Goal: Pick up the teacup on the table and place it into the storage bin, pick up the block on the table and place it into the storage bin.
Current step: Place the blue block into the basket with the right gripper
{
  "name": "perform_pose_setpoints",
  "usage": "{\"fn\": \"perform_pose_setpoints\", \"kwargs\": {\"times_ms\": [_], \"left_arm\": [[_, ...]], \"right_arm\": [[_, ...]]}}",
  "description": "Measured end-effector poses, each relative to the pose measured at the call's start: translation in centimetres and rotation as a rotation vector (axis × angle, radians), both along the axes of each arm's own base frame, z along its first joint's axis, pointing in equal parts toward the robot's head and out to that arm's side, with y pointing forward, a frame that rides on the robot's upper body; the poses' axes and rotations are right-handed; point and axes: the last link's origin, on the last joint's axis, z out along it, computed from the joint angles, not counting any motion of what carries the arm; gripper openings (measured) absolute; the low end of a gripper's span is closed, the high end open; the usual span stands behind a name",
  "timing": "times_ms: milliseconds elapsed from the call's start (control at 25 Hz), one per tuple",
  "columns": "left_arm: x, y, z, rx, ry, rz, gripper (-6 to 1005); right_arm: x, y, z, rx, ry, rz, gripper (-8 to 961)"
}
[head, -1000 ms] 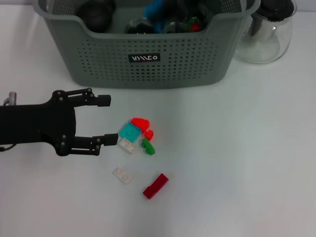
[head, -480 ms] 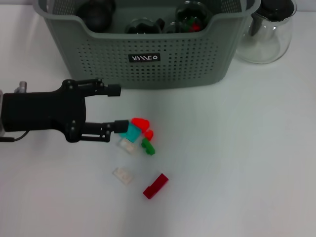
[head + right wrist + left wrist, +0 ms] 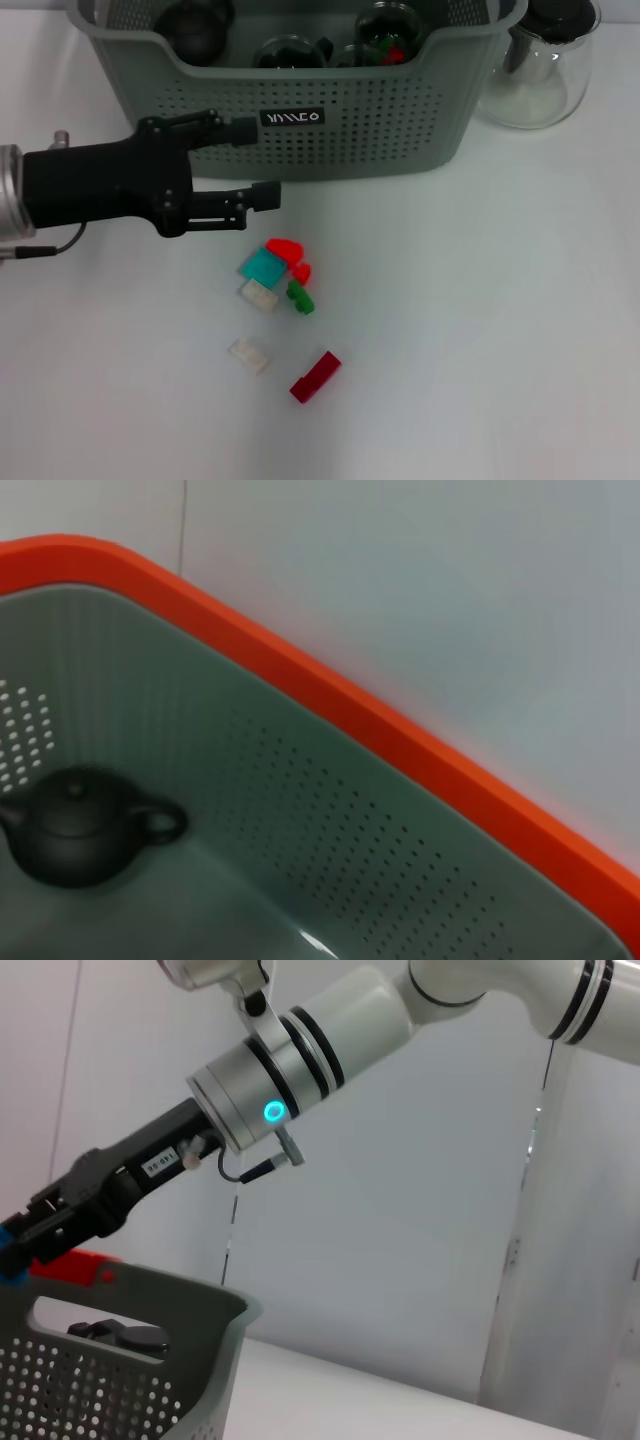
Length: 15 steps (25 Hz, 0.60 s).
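1. Head view: the left hand [image 3: 255, 162], fingers spread and empty, has risen from the blocks [image 3: 280, 280] to just before the storage bin [image 3: 300, 115]; the blocks lie untouched on the white worktop [image 3: 480, 330]. A glass jug [image 3: 540, 70] stands beside the bin.
2. Left wrist view: the right hand [image 3: 15, 1250] hangs above the bin's rim; grip unclear.
3. Right wrist view: a dark teapot [image 3: 70, 825] lies inside the bin.
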Motion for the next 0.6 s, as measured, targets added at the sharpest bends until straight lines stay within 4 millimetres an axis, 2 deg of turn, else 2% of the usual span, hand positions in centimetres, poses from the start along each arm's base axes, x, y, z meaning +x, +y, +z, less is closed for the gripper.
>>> {"fn": "perform_pose_setpoints", "kwargs": {"times_ms": [320,520,600], "left_arm": [[0.4,0.2,-0.6,-0.025,0.035,-0.029,827],[0.4,0.0,-0.9,-0.014,0.005,-0.015,827],[0.3,0.1,-1.1,-0.012,0.004,-0.009,827]], "right_arm": [[0.1,-0.2,-1.1,0.003,0.031,-0.019,436],[1.4,0.0,-1.0,0.019,0.018,-0.030,443],[1.8,0.2,-0.9,0.036,0.020,-0.031,486]]}}
